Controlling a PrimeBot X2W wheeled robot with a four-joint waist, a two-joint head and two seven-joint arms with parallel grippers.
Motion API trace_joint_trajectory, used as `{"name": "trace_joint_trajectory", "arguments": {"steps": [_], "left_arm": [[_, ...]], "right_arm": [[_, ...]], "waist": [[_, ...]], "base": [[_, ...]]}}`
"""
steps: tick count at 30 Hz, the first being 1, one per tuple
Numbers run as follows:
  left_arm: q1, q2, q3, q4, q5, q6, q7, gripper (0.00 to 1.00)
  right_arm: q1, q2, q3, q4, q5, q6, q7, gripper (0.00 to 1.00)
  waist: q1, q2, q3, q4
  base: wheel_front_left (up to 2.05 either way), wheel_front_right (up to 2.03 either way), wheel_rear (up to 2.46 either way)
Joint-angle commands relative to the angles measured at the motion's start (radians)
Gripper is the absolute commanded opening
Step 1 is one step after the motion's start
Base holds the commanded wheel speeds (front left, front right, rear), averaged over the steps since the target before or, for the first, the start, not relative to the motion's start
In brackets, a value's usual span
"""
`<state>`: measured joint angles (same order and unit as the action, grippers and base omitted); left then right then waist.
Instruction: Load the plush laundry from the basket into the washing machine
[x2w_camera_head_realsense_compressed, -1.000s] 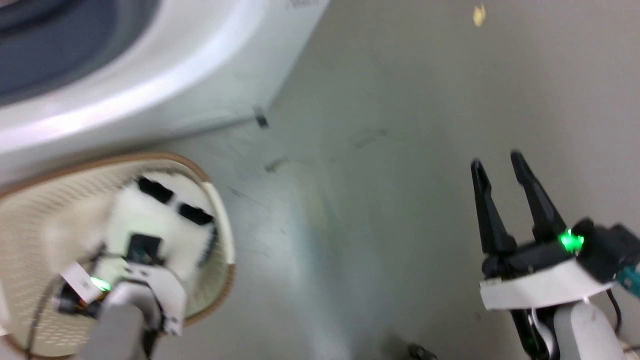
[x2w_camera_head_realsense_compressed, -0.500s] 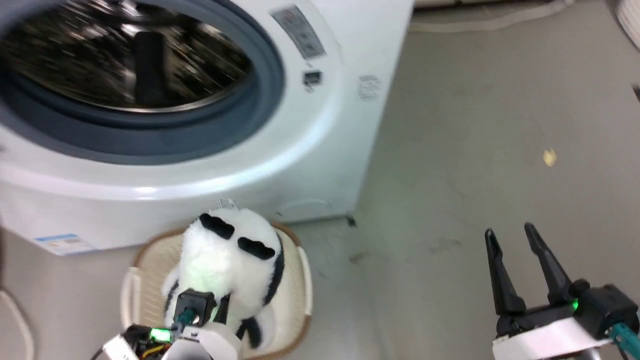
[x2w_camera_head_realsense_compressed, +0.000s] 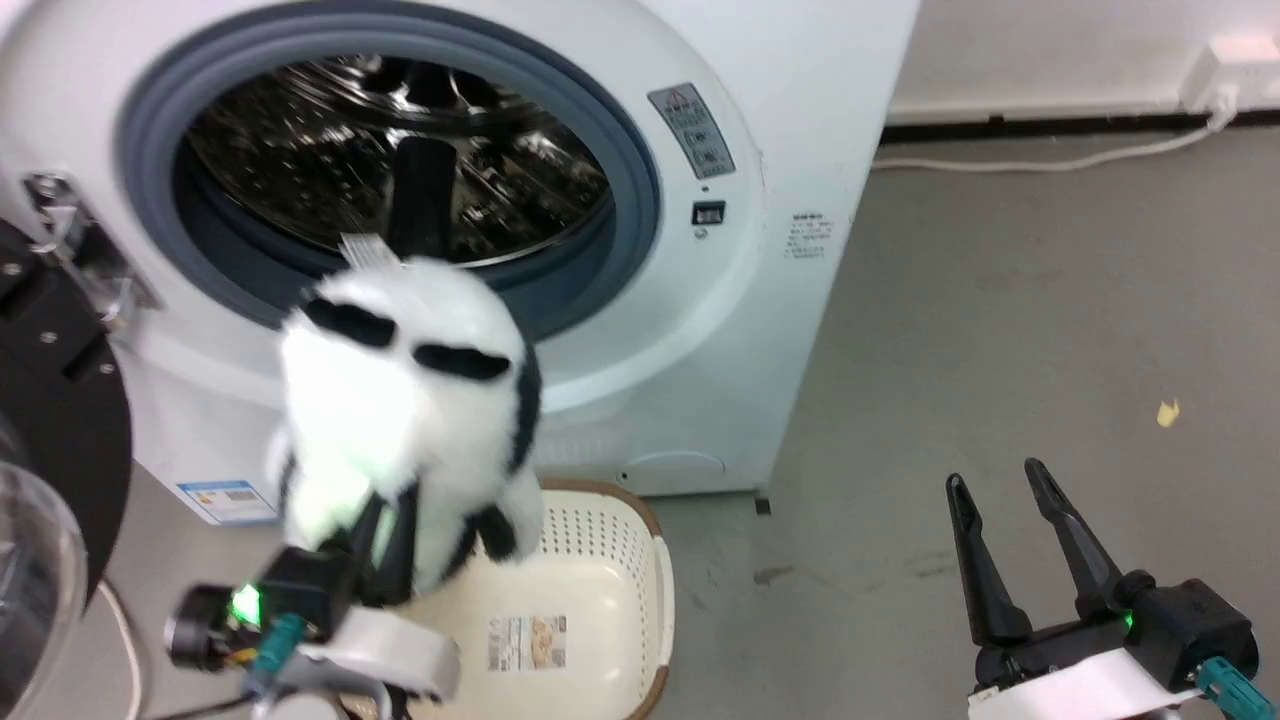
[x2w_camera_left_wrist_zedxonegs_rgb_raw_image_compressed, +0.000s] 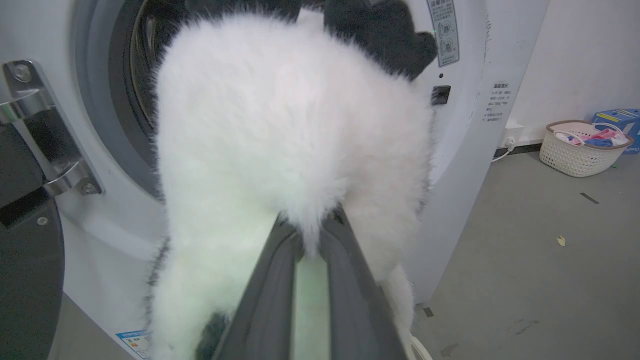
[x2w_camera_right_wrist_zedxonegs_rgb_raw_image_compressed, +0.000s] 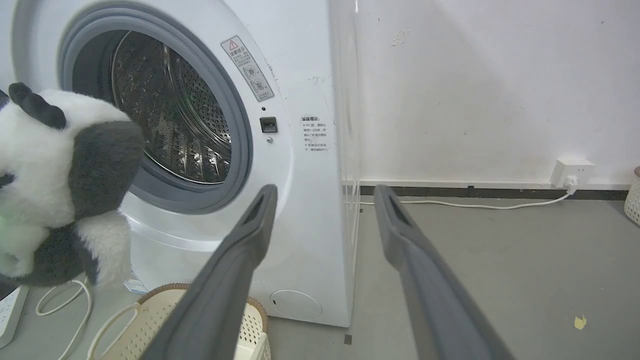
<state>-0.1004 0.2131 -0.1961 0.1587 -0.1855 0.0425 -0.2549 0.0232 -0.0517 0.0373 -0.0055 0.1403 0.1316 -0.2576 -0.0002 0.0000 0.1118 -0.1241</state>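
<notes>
1. Black-framed round door (x2w_camera_head_realsense_compressed: 60, 420): swung open at the far left, with a metal hinge bracket on the washer front beside it.
2. Left gripper (x2w_camera_head_realsense_compressed: 390, 515): dark fingers pinched tight on the lower fur of the panda toy.
3. Panda toy (x2w_camera_head_realsense_compressed: 400, 400): white plush with black patches, held in the air above the basket, in front of the grey ring; white tag at its top.
4. Washing machine (x2w_camera_head_realsense_compressed: 720, 330): white front, shiny perforated steel drum (x2w_camera_head_realsense_compressed: 330, 130).
5. Basket (x2w_camera_head_realsense_compressed: 610, 530): cream, brown rim, on the floor near the washer's base; sticker on its bottom.
6. Right gripper (x2w_camera_head_realsense_compressed: 995, 477): fingers spread apart, holding nothing, above grey floor well to the right.
</notes>
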Motion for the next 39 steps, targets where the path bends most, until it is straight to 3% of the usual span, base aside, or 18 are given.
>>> {"name": "trace_joint_trajectory", "arguments": {"steps": [1,6,16,26,31,39], "left_arm": [[-0.019,0.007,0.014,-0.021,-0.001,0.007,-0.007,0.00],[-0.134,0.048,0.052,-0.060,-0.002,0.000,0.005,0.00],[-0.540,0.163,0.087,-0.013,0.039,-0.022,0.152,0.00],[-0.967,0.259,0.082,0.237,0.066,-0.072,0.319,0.00],[-1.134,0.296,0.068,0.401,0.098,-0.080,0.331,0.00],[-1.256,0.303,0.010,0.646,0.128,-0.113,0.352,0.00]], "right_arm": [[-0.001,0.001,0.003,-0.004,0.002,-0.001,-0.004,1.00],[-0.044,0.001,0.022,-0.015,0.016,-0.001,-0.004,1.00],[-0.155,0.001,0.052,-0.028,0.073,-0.001,-0.004,1.00],[-0.243,0.001,0.072,-0.020,0.152,-0.001,-0.004,1.00],[-0.270,0.001,0.090,-0.015,0.180,-0.001,-0.004,1.00],[-0.285,0.001,0.093,-0.007,0.188,-0.001,-0.004,1.00]], "waist": [[0.0002,0.0000,0.026,-0.015],[0.0002,0.0000,0.123,-0.059],[0.0002,0.0000,0.367,-0.164],[0.0002,0.0000,0.553,-0.257],[0.0002,0.0000,0.598,-0.291],[0.0002,0.0000,0.612,-0.295]], "base": [[0.00,0.00,0.00],[0.00,0.00,0.00],[0.00,0.00,0.00],[0.00,0.00,0.00],[0.00,0.00,0.00],[0.00,0.00,0.00]]}}
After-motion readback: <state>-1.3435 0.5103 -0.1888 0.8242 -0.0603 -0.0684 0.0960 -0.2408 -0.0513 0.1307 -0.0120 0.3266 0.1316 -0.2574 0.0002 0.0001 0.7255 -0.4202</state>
